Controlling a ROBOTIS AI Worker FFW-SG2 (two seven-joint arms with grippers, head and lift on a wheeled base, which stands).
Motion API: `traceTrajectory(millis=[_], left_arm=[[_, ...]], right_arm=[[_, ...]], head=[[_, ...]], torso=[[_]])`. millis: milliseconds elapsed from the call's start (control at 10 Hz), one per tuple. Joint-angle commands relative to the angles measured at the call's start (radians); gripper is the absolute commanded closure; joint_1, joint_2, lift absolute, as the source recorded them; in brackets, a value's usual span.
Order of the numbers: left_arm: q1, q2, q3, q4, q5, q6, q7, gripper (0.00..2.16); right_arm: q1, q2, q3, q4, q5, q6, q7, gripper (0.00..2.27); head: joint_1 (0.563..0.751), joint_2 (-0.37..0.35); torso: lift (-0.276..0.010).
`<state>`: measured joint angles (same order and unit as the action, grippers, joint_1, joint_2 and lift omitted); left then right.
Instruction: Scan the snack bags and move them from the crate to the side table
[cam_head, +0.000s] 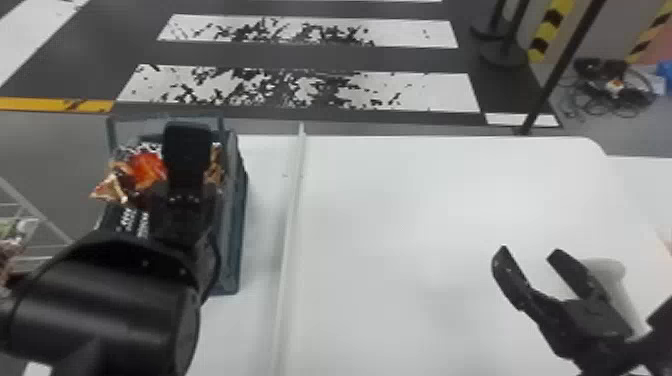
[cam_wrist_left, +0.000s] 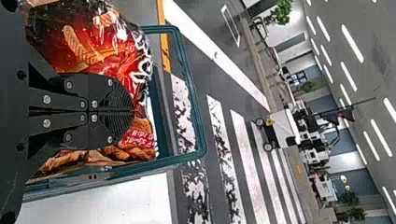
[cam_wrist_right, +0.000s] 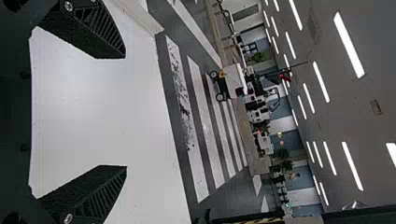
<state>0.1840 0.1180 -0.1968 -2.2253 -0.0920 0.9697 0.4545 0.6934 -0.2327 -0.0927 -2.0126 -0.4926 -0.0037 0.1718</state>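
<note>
Red, glossy snack bag (cam_wrist_left: 105, 44) is at the crate's top, right against the left claw (cam_wrist_left: 134, 111) (whether the fingers pinch any film, I can't tell); that arm is nearer, while the right claw (cam_wrist_right: 126, 112) gapes wide above the white table (cam_head: 425, 215).

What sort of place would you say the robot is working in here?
Probably a large indoor hall, perhaps a demonstration or test space: there are rows of ceiling lights, crosswalk-style stripes and what looks like a wheeled cart.
</note>
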Motion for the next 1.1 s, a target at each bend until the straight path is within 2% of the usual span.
traceTrajectory(millis=[0,200,400,600,1000], left_arm=[[0.029,0.0,-0.001,-0.053,0.005,-0.001,0.0,2.14],[0.064,0.0,-0.013,-0.122,0.008,0.005,-0.011,2.14],[0.071,0.0,-0.012,-0.128,0.012,0.008,-0.013,2.14],[0.104,0.002,-0.01,-0.134,0.015,0.002,-0.002,2.14],[0.149,0.002,-0.066,-0.229,0.005,0.005,-0.004,2.14]], right_arm=[[0.001,0.001,0.002,0.0,-0.003,-0.003,0.0,0.08],[0.006,0.001,0.004,-0.003,-0.003,-0.003,0.0,0.08],[0.014,0.003,0.008,-0.009,-0.004,-0.006,0.012,0.08],[0.018,0.004,0.011,-0.009,-0.006,-0.006,0.015,0.08],[0.037,0.007,0.013,-0.026,-0.007,-0.012,0.02,0.08]], head=[[0.695,0.003],[0.695,-0.002],[0.695,-0.013],[0.695,-0.007],[0.695,-0.019]], torso=[[-0.087],[-0.087],[-0.087],[-0.087],[-0.087]])
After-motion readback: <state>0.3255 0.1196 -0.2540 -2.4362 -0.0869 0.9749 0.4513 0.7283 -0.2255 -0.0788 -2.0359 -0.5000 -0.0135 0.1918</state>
